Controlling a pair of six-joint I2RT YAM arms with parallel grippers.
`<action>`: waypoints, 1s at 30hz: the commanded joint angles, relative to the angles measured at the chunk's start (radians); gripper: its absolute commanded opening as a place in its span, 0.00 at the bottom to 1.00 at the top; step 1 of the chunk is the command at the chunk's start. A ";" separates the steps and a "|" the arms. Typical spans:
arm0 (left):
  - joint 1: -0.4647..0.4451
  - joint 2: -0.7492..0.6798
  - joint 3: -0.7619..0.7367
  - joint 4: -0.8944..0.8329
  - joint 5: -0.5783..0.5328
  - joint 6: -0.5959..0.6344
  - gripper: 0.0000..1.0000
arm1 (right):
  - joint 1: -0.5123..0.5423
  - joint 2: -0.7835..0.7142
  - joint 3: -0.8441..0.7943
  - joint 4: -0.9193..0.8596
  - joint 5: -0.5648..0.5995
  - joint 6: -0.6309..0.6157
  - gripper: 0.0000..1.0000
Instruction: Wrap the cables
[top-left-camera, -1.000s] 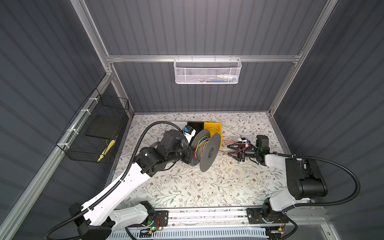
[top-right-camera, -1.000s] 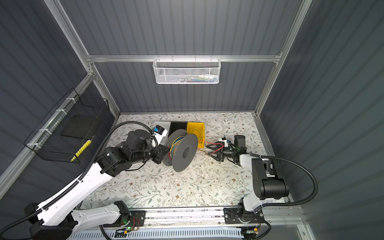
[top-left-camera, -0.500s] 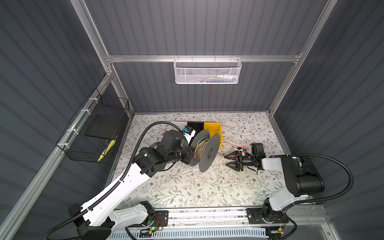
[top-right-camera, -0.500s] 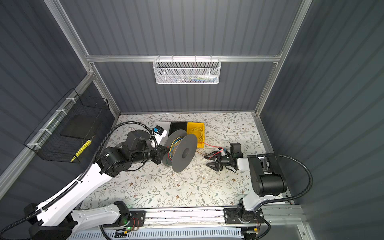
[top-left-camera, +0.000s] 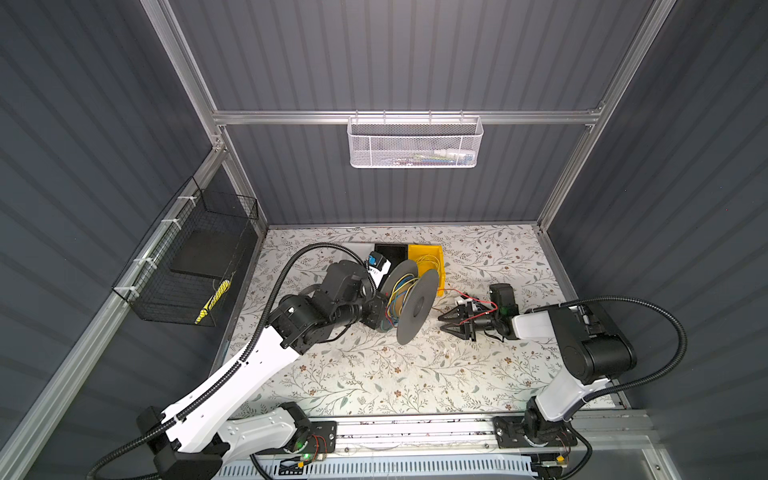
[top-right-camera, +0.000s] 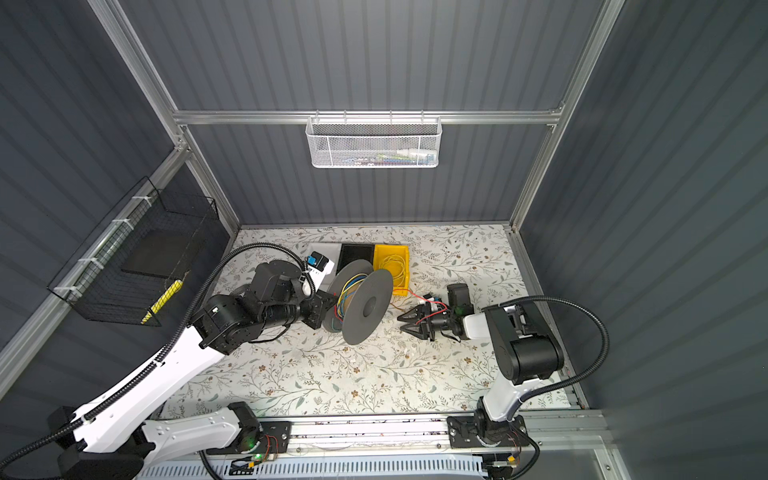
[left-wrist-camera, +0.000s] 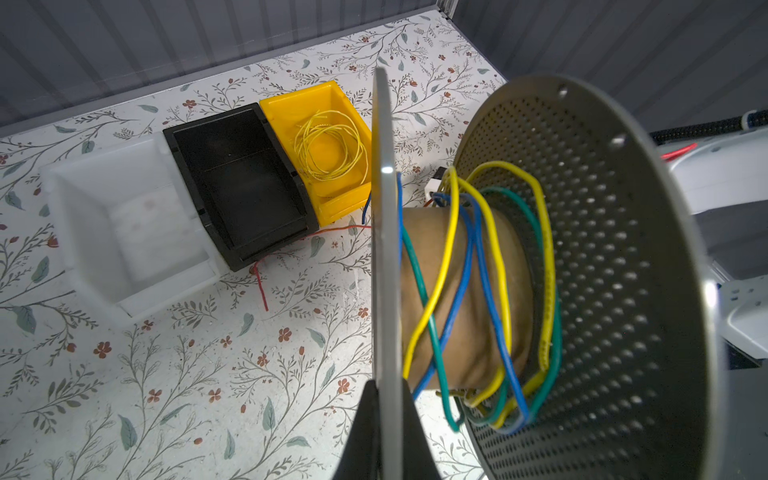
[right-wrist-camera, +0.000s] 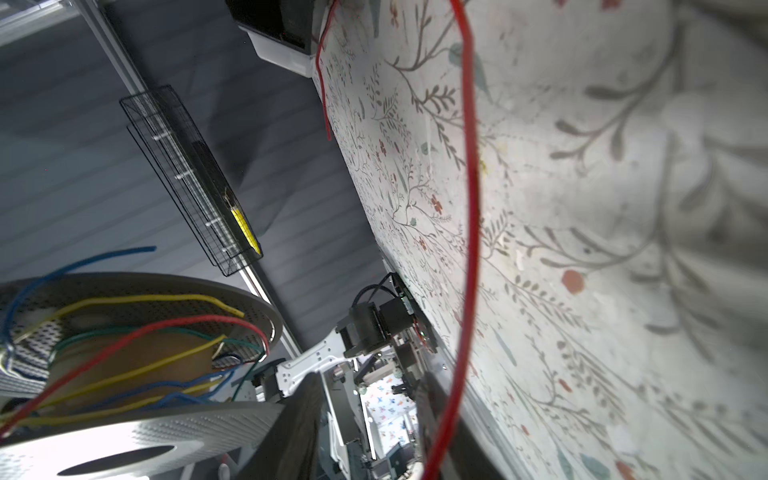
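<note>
Grey perforated spool (top-left-camera: 415, 305) held on edge over the floral desk (top-left-camera: 374, 374), the flange nearer the left arm clamped in the closed left claw (left-wrist-camera: 386, 419). Yellow, blue and green cables (left-wrist-camera: 469, 266) sit in slack, crossing turns round the spool's brown core (several turns spring clear of it). The red cable (right-wrist-camera: 471, 166), string-thin and glossy, crosses the core, leaves the spool on the side facing the right claw (top-left-camera: 441, 325) and arcs over the desk to that claw. The claw's fingers stand narrowly apart, and the cable lies against one of them. A free red end lies on the desk beyond the spool, beside the black bin (left-wrist-camera: 183, 137). A thinner yellow coil (left-wrist-camera: 328, 145) lies in the yellow bin (left-wrist-camera: 286, 104) adjoining it. Any lettering on the blue-and-white piece by the spool is too small to read.
</note>
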 joint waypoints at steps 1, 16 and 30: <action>0.001 -0.033 0.048 0.080 -0.007 0.014 0.00 | 0.003 0.001 0.005 0.029 -0.002 0.011 0.24; 0.002 -0.047 0.098 -0.040 0.006 0.008 0.00 | -0.039 -0.188 0.057 -0.151 0.055 -0.029 0.00; 0.000 -0.088 0.155 -0.322 0.396 0.062 0.00 | -0.206 -0.313 0.777 -1.129 0.250 -0.579 0.00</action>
